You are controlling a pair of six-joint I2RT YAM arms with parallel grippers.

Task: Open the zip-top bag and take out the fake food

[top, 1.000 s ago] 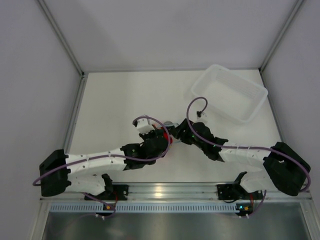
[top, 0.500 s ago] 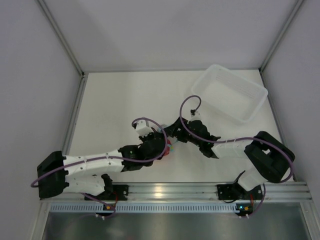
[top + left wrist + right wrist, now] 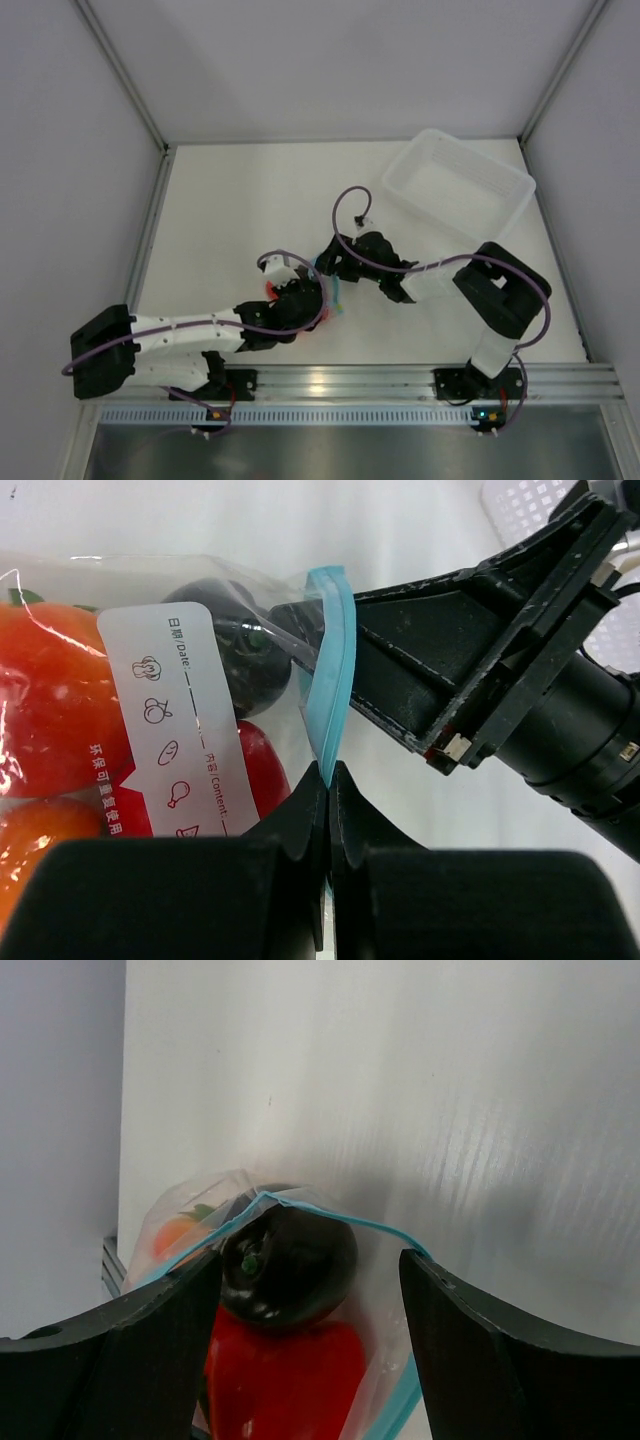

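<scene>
- Tray [image 3: 470, 150], white and translucent, sits at the far right corner of the table [image 3: 230, 200], well apart from both of my claws.
- Nothing lies between the tray and the zip-top bag [image 3: 333, 292]; only my own two wrists crowd the bag, at mid-table.
- Purple cable [image 3: 345, 200] loops up above my right wrist.
- My left arm reaches low across the table from its base toward the centre. My left claw [image 3: 328, 780] is pressed together, pinching the bag's light-blue zip strip [image 3: 330, 680].
- My right arm folds back sharply at the elbow and points left. My right claw [image 3: 305, 1270] is spread wide, one finger on each side of the bag's mouth.
- The fake food is all inside the bag: the dark round piece [image 3: 290, 1265] is nearest the mouth, the red pepper [image 3: 285, 1380] is just beside it, and two orange fruits [image 3: 50, 710] sit deeper in.
- A white printed label [image 3: 180, 730] covers part of the pepper and the fruits.
- From above, my wrists hide most of the bag; only a bit of blue strip and some red show.
- I cannot tell whether my right fingers [image 3: 150, 1350] touch the plastic, or whether either one is inside the mouth.
</scene>
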